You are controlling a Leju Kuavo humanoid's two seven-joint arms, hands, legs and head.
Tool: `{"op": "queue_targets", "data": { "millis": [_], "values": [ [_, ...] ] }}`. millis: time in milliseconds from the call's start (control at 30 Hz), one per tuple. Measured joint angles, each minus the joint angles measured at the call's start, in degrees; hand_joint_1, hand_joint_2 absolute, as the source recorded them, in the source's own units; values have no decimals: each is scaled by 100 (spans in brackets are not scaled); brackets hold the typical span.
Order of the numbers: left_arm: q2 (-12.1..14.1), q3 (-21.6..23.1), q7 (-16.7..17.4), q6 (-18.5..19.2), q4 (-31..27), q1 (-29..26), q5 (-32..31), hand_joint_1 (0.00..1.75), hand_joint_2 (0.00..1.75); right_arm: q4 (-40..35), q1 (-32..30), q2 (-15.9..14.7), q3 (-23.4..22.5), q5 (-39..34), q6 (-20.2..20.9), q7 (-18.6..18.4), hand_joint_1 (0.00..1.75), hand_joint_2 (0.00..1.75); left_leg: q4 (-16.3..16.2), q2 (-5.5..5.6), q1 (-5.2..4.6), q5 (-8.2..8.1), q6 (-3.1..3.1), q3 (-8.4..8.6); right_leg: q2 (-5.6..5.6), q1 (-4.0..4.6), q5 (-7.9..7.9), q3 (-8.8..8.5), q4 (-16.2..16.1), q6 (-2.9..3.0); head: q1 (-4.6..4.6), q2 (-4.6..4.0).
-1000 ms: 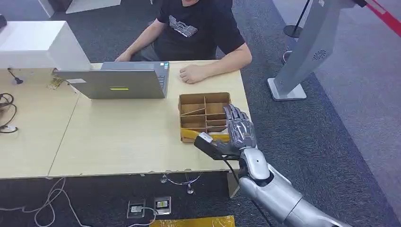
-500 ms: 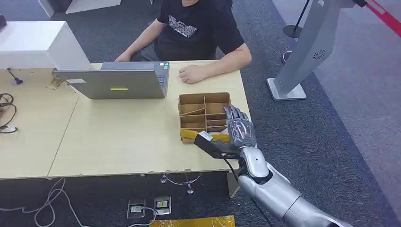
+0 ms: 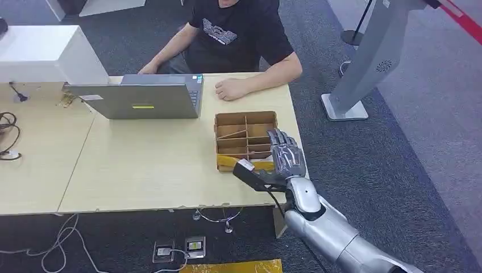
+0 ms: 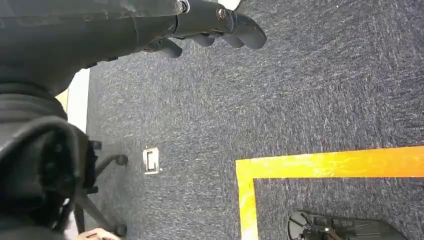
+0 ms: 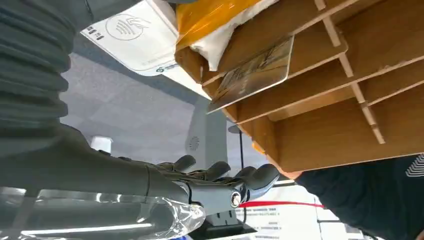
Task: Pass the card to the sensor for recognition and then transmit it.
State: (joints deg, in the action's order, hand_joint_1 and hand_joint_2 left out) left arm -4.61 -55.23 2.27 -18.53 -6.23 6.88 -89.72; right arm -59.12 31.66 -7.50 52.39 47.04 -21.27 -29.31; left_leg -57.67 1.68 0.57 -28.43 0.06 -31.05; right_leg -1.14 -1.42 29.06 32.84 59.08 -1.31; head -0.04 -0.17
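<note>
A brown divided box (image 3: 245,120) sits near the table's right edge. In the right wrist view a shiny card (image 5: 254,74) leans on edge in one compartment of the box (image 5: 320,115). A white sensor pad (image 5: 131,36) with a contactless mark lies by the box's near wall, beside an orange packet (image 5: 210,15). My right hand (image 3: 286,158) hovers at the box's near right corner, fingers (image 5: 220,172) spread and holding nothing. My left hand (image 4: 210,22) hangs over dark carpet with nothing in it.
A person in a black shirt sits behind the table, one fist (image 3: 228,89) resting near the box. A grey laptop (image 3: 142,96) stands at the far middle, a white case (image 3: 45,54) at far left. A grey stand (image 3: 364,62) rises right of the table.
My right hand has crept a little farther over the table towards the box. The person and the things on the table have not moved.
</note>
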Motion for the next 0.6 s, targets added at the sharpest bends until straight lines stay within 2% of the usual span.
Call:
{"op": "queue_targets", "data": {
  "millis": [300,567,600],
  "values": [
    [15,7,0,0,0,0,2,0,0,251,6,109,83,-18,-221,168,0,175,0,-1,0,0,0,0,0,0,0,1,0,0,2,0],
    [17,9,0,20,0,0,0,0,0,608,6,278,85,-135,-441,465,3,175,0,-1,0,0,0,0,0,0,0,1,0,0,0,0],
    [17,9,-2,17,0,0,0,0,0,638,6,295,85,-133,-441,468,155,175,0,-1,0,0,0,0,0,0,0,1,0,0,0,0]
  ]
}}
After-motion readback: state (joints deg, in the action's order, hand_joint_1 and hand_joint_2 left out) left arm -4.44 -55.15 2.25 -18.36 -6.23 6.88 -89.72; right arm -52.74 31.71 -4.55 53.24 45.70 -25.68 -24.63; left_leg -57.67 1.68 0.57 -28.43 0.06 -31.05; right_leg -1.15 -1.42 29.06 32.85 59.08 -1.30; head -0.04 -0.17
